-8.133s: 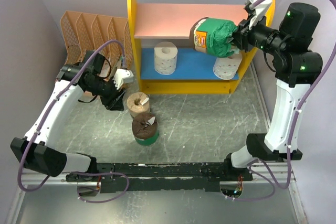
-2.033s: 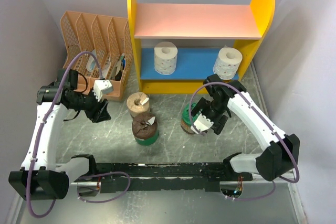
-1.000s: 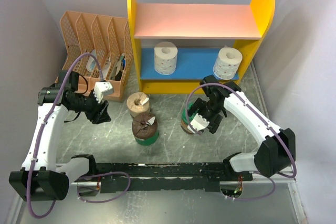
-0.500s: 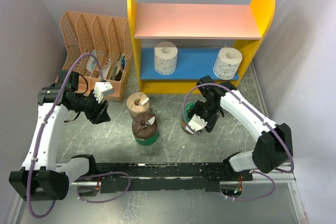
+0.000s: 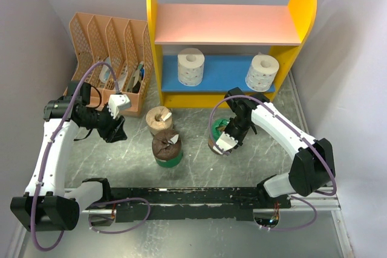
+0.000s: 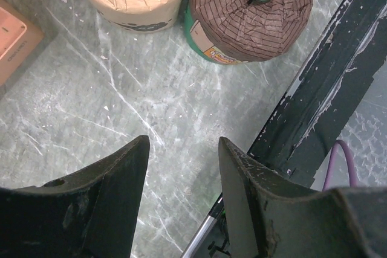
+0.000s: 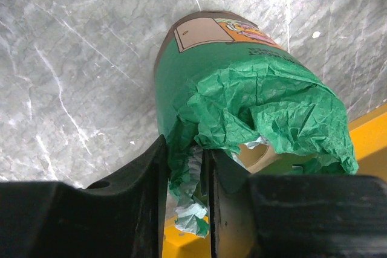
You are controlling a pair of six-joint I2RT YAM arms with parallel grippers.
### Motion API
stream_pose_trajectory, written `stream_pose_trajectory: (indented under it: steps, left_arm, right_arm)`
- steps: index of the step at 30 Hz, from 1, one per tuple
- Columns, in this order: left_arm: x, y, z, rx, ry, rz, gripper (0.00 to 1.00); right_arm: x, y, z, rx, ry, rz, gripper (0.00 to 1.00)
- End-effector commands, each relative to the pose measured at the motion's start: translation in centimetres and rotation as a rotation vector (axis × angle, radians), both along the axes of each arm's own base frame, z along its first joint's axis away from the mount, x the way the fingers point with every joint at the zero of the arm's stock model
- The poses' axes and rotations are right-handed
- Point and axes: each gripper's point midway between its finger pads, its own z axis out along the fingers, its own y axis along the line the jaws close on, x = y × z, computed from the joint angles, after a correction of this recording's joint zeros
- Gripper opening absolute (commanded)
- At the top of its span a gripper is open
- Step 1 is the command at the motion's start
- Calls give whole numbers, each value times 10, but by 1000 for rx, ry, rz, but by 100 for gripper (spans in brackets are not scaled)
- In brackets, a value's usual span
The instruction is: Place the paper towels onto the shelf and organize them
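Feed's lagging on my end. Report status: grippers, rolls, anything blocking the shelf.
Right gripper shut on green-wrapped roll by its crumpled wrap, roll on table. Left gripper open, empty. Two white rolls on blue board of shelf. Nothing between roll and shelf.

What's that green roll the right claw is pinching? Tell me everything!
The green roll is a short paper towel roll in crinkly green wrap, like plastic, scrunched at its top, where a tan hollow core peeks out. A label with a beige box and orange print sits low on its side. It stands upright on the grey marbled table, just in front of the yellow shelf. The right gripper pinches the scrunched wrap at its top edge.
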Motion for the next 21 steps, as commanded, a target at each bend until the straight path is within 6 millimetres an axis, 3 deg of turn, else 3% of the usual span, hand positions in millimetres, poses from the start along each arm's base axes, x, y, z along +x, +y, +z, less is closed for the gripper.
stream_pose_trajectory:
  steps: [1, 5, 8, 14, 17, 21]
  left_arm:
    - [4, 3, -2, 18, -37, -13, 60]
    - [2, 4, -3, 21, -38, -12, 60]
    - [1, 5, -6, 26, -40, -9, 60]
    - [0, 5, -9, 31, -41, -7, 60]
    - [0, 6, -9, 35, -43, -6, 60]
    - [2, 5, -7, 29, -37, -13, 60]
  right_arm:
    - [4, 18, 2, 36, -124, 566, 18]
    - [-2, 21, -2, 19, -102, 590, 16]
    - [-4, 21, -5, 12, -92, 595, 0]
    - [-7, 20, -4, 6, -76, 586, 0]
    - [-4, 26, 12, 34, -83, 563, 0]
    - [4, 43, 53, 120, -160, 525, 0]
